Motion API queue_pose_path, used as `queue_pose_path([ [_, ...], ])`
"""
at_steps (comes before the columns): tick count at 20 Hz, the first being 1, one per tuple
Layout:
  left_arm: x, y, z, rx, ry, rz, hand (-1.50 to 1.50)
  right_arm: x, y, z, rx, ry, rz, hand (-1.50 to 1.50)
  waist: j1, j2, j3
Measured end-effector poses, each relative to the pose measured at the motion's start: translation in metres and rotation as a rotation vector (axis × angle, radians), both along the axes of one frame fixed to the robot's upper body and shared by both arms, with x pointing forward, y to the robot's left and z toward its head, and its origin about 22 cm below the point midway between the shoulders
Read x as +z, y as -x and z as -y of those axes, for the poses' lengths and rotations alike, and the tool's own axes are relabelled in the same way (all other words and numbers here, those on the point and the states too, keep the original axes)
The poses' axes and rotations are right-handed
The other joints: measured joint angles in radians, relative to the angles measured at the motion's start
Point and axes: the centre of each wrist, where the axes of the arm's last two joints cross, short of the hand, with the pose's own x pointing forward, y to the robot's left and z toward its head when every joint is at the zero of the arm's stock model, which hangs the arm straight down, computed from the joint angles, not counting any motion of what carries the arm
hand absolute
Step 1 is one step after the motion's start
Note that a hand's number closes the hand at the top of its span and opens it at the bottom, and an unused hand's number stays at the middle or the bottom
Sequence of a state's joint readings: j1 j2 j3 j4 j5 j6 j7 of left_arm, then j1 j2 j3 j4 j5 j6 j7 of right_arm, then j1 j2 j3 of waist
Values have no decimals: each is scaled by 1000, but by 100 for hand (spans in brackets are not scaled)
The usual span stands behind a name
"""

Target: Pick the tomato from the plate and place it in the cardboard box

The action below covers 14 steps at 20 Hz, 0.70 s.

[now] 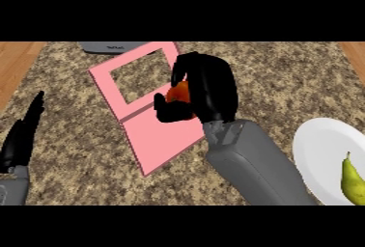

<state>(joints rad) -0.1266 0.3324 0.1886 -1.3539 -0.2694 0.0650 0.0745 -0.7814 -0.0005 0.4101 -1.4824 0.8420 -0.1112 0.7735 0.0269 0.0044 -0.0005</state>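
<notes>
My right hand (pixel 206 89) is curled round an orange-red tomato (pixel 179 92), of which only a small patch shows between the thumb and fingers. The hand hangs over the right part of a pink box (pixel 146 130) with a rectangular opening at its far end, lying on the granite counter. A white plate (pixel 317 149) sits at the right edge. My left hand (pixel 21 135) rests at the left edge, fingers straight and pointing up.
A green pear (pixel 352 181) lies on the white plate. A grey object (pixel 107 47) shows at the counter's far edge, behind the box. Wooden strips run along both sides of the granite top.
</notes>
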Motion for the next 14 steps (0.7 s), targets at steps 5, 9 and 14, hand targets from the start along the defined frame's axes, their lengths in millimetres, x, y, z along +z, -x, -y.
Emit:
queue_pose_path([
  [5, -1, -2, 4, -12, 2, 4, 0, -17, -38, -20, -15, -8, -39, 150, 10, 3, 0],
  [9, 3, -7, 7, -21, 1, 5, 0, -30, -62, -30, -59, 21, -60, 150, 22, 6, 0],
  [14, 3, -8, 13, -47, -2, 13, 0, -49, -82, -26, -137, -34, -152, -150, 43, 12, 0],
])
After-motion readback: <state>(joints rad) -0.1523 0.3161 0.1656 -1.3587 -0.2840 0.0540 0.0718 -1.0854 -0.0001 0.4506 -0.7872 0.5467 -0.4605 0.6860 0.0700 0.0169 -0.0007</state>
